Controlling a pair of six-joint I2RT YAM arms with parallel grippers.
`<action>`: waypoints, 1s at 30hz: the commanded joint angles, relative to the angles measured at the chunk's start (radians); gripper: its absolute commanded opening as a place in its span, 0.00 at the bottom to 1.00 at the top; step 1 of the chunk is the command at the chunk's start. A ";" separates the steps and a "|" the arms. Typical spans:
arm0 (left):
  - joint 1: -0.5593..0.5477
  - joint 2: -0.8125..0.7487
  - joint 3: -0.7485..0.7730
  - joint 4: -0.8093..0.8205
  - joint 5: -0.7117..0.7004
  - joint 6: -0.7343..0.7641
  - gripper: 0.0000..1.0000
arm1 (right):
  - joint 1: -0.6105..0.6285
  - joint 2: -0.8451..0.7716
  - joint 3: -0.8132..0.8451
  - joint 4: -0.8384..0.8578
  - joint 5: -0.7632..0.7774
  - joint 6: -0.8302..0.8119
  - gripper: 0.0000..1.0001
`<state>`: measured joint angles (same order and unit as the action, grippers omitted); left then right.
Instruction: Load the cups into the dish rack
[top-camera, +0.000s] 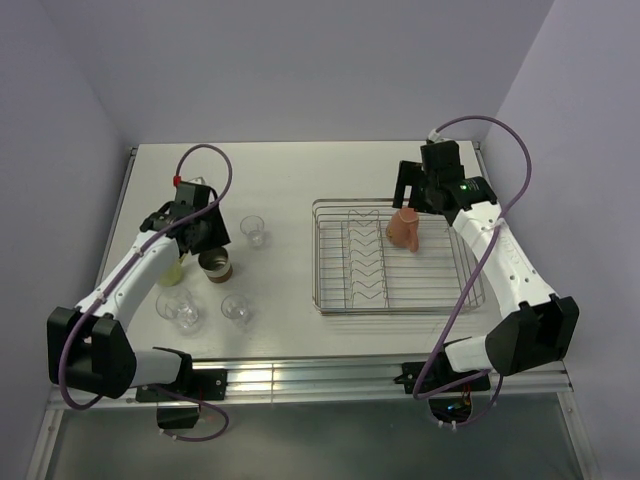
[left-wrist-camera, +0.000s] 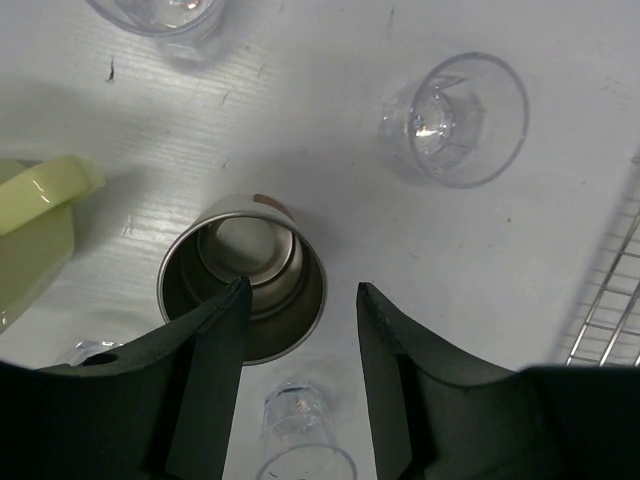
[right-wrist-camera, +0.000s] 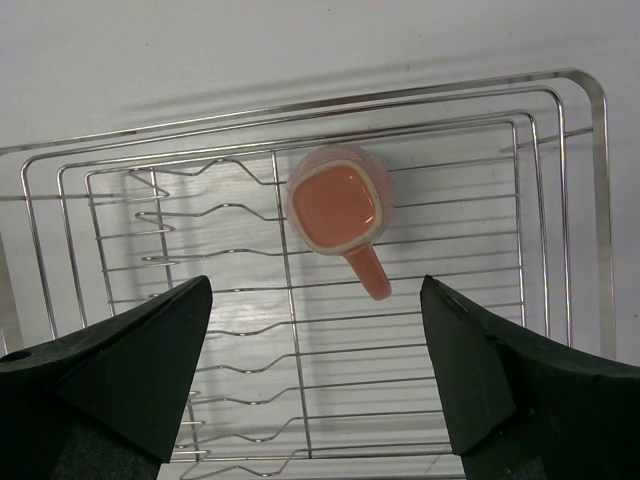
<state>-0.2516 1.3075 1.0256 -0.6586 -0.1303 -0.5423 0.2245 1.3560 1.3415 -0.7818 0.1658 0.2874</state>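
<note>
Pink mug (top-camera: 405, 230) is sitting in the rack (top-camera: 440, 280) under the wide-open, empty right hand (right-wrist-camera: 315, 300). The closing, empty left hand (left-wrist-camera: 302, 295) is straddling the brown cup (left-wrist-camera: 245, 260) rim; yellow mug (left-wrist-camera: 35, 230) and glasses (top-camera: 253, 230) are waiting on the worktop (left-wrist-camera: 300, 100).

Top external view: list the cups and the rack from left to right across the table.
From the left: pale yellow-green mug → brown metal cup → far clear tumbler → dish rack at its left rim → pink mug. The near tumblers overlap these, so they are left out.
</note>
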 joint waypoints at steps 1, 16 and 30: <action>0.002 0.015 -0.025 -0.003 -0.048 -0.002 0.52 | 0.006 -0.037 -0.010 0.039 -0.012 -0.001 0.92; -0.049 0.124 -0.078 0.043 -0.045 0.005 0.48 | 0.007 -0.058 -0.054 0.062 -0.020 0.001 0.91; -0.051 0.036 -0.013 0.017 -0.048 0.011 0.62 | 0.018 -0.046 -0.064 0.070 -0.022 0.001 0.91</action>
<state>-0.2989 1.3987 0.9546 -0.6495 -0.1734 -0.5388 0.2340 1.3315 1.2831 -0.7433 0.1375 0.2874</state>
